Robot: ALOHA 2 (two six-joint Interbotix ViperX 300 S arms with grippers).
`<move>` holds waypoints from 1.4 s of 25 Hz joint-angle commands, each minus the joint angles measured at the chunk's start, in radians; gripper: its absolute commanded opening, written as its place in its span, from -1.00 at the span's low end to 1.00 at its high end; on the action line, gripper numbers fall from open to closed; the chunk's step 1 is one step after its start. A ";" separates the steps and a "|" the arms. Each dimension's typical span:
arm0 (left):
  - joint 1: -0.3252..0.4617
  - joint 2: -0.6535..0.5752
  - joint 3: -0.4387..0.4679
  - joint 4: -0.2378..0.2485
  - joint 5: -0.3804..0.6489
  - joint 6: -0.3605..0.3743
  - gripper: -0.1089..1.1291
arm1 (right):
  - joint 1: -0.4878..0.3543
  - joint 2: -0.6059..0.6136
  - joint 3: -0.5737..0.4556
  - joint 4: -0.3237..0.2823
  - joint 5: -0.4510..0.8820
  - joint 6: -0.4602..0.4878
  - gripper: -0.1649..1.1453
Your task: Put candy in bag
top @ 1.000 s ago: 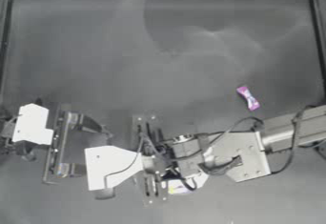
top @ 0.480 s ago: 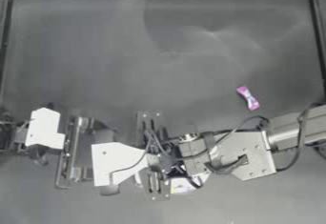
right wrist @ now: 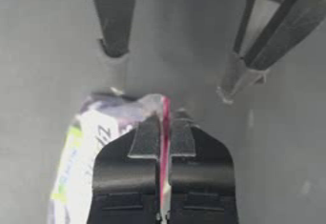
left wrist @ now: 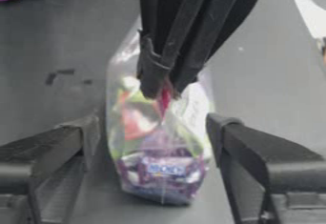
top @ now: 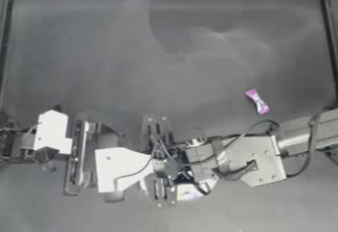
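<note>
Top view: candy lies on table, well apart from both grippers; left arm has moved nearer since earlier.
Left wrist: left gripper spread, straddling bag.
Right wrist: right gripper clamped on bag's pink strip.

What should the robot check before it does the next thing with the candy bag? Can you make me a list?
1. Right hand pinching the bag by its pink top strip: ok.
2. Left hand open, one finger on each side of the bag: ok.
3. Bag mouth open for the candy: not ok, it looks pinched shut.
4. Candy free on the table, away from both hands: ok.
5. Bag resting on the table or hanging: cannot tell.
</note>
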 commanded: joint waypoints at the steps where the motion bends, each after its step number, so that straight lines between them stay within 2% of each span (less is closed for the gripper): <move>1: -0.009 -0.005 -0.020 -0.032 -0.021 0.023 0.70 | -0.002 -0.055 0.002 -0.018 -0.012 0.017 -0.67; 5: -0.018 0.005 -0.029 -0.058 -0.021 0.044 0.69 | -0.002 -0.069 0.017 -0.043 -0.025 0.044 -0.67; 16: -0.021 0.018 -0.052 -0.060 -0.021 0.046 0.58 | -0.002 -0.072 0.026 -0.049 -0.032 0.055 -0.67; 35: -0.020 0.031 -0.052 -0.066 -0.044 0.046 0.51 | -0.002 -0.072 0.026 -0.046 -0.044 0.055 -0.67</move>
